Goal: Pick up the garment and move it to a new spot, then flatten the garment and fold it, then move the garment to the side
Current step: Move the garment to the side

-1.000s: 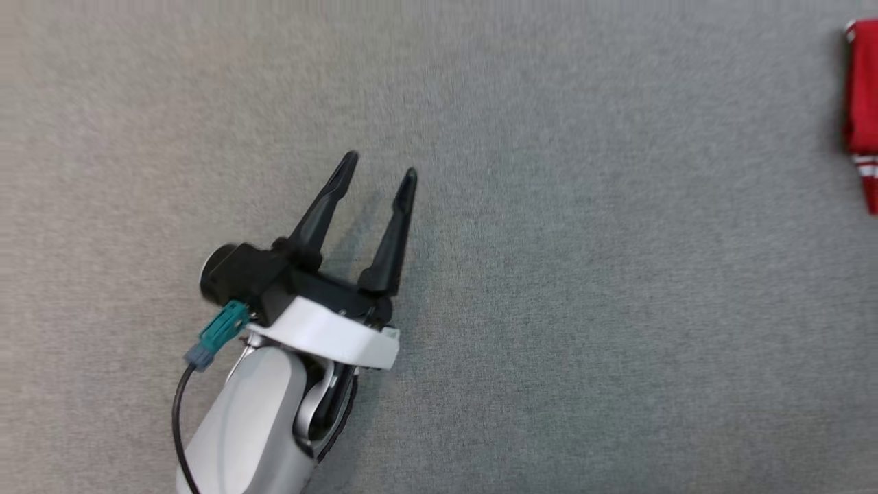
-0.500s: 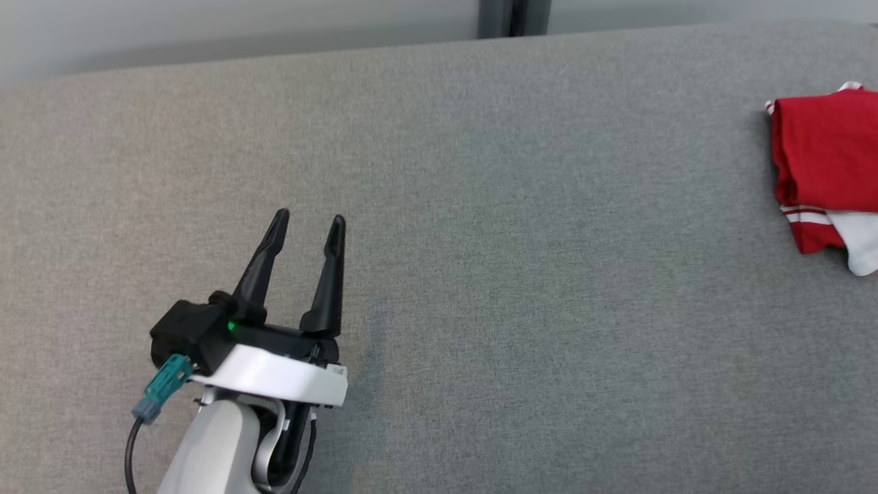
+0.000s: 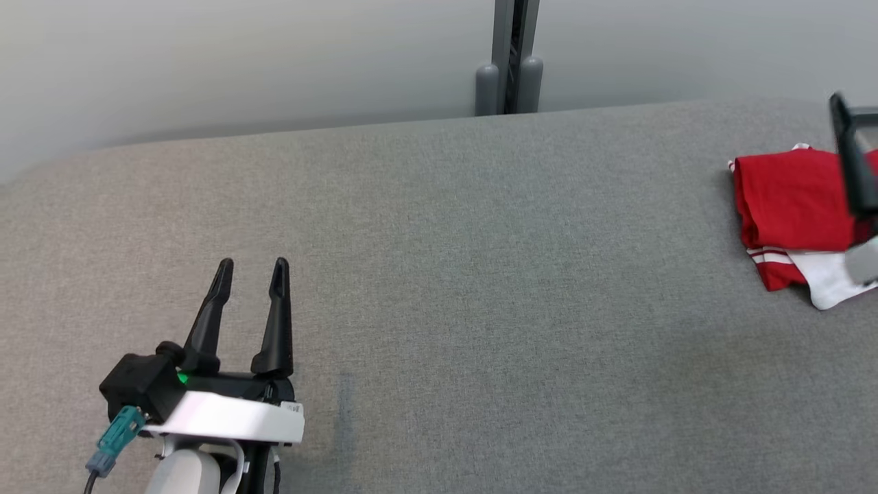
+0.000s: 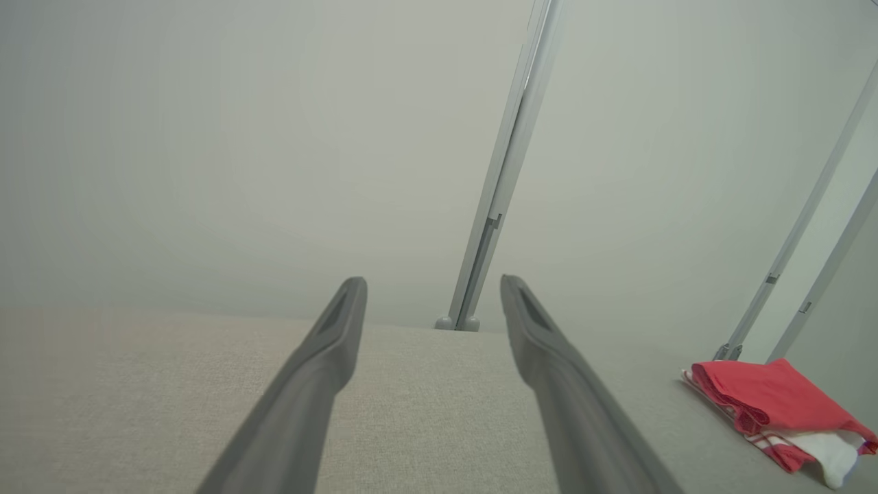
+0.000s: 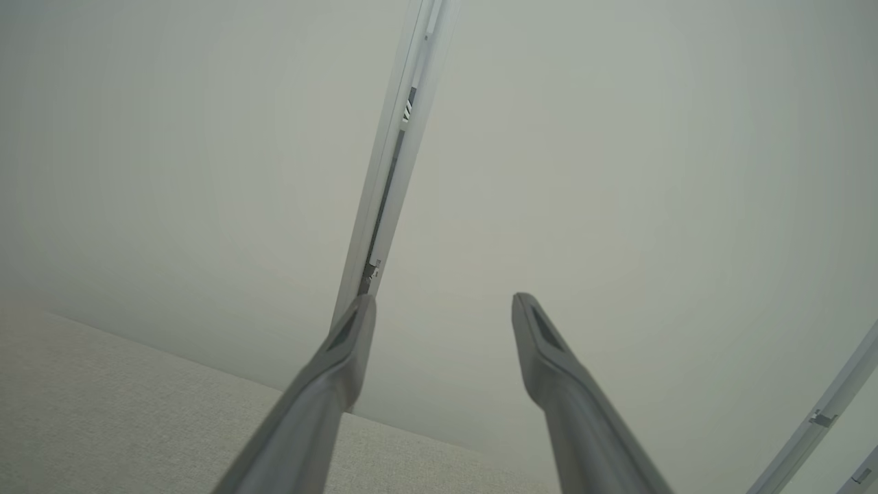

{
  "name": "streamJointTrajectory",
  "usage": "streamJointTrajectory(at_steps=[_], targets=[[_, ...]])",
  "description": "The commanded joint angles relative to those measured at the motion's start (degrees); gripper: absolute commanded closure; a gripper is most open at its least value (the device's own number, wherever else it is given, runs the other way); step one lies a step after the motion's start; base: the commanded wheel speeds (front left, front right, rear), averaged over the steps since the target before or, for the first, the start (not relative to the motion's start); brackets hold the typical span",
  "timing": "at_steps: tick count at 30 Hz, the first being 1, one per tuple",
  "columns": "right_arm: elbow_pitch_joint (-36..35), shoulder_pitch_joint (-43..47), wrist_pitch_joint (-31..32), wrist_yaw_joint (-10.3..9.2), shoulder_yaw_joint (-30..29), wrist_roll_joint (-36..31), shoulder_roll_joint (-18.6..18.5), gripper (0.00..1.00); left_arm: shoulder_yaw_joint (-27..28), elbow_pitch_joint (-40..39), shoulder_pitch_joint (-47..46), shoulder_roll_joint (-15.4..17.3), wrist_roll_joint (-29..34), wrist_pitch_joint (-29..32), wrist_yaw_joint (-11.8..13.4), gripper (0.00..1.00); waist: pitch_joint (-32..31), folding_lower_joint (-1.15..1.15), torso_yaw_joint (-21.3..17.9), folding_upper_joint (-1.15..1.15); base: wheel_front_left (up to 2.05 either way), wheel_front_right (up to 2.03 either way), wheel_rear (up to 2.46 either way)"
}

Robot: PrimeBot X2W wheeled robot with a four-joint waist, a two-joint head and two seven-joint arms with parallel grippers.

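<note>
Garment (image 3: 789,199) work looks close to finished to me: the bundle lies folded at the far right of the grey table (image 3: 480,274), near its back edge, so I judge the step in hand to be leaving it set aside and getting the arms clear. To do that well I want the right gripper (image 5: 444,300) lifted straight up and away before any sideways travel. In the head view one of its dark fingers crosses in front of the red cloth, and I cannot tell whether it touches. A dragged fingertip could snag a layer and undo the fold. Its jaws are spread wide with nothing between them, pointing at the pale wall and a grey post (image 5: 391,158). The left gripper (image 3: 252,263) hovers well above bare table at the lower left, well apart from the cloth, jaws likewise released and empty. It needs no part in this. The garment itself is red with thin white stripes at one hem. It is doubled into a compact stack with a rounded fold along its left edge, and a white piece pokes out at the near corner, so the fold is tidy but not crisp.
</note>
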Motion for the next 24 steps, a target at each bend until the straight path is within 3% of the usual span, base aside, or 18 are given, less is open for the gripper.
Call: streamJointTrajectory(at_steps=[1, 12, 17, 24], targets=[[-2.22, 3.19, -0.2, -0.03, -1.76, -0.94, 1.82, 0.0, 0.57, -0.19, 0.95, 0.27, -0.04, 0.03, -0.05, 0.0, -1.02, 0.0, 0.37, 0.0, 0.0, 0.0, 0.0], [-16.21, 23.15, -0.15, -0.03, -12.09, -9.53, 18.12, 0.0, 2.22, -2.28, 6.93, 0.27, -0.4, 0.04, 1.5, 0.0, -4.83, 0.0, 1.19, 0.0, 0.0, 0.0, 0.0], [-18.36, 28.15, -0.15, -0.03, -13.78, -12.57, 22.44, 0.0, 2.06, -3.13, 8.78, 0.27, 0.35, 0.03, 1.79, 0.0, -5.21, 0.0, 1.57, 0.0, 0.0, 0.0, 0.0], [-18.09, 30.73, -0.15, -0.03, -13.93, -14.72, 24.73, 0.0, 0.96, -3.84, 9.63, 0.28, 1.97, 0.04, 1.93, 0.0, -5.36, 0.0, 2.17, 0.0, 0.0, 0.0, 0.0]])
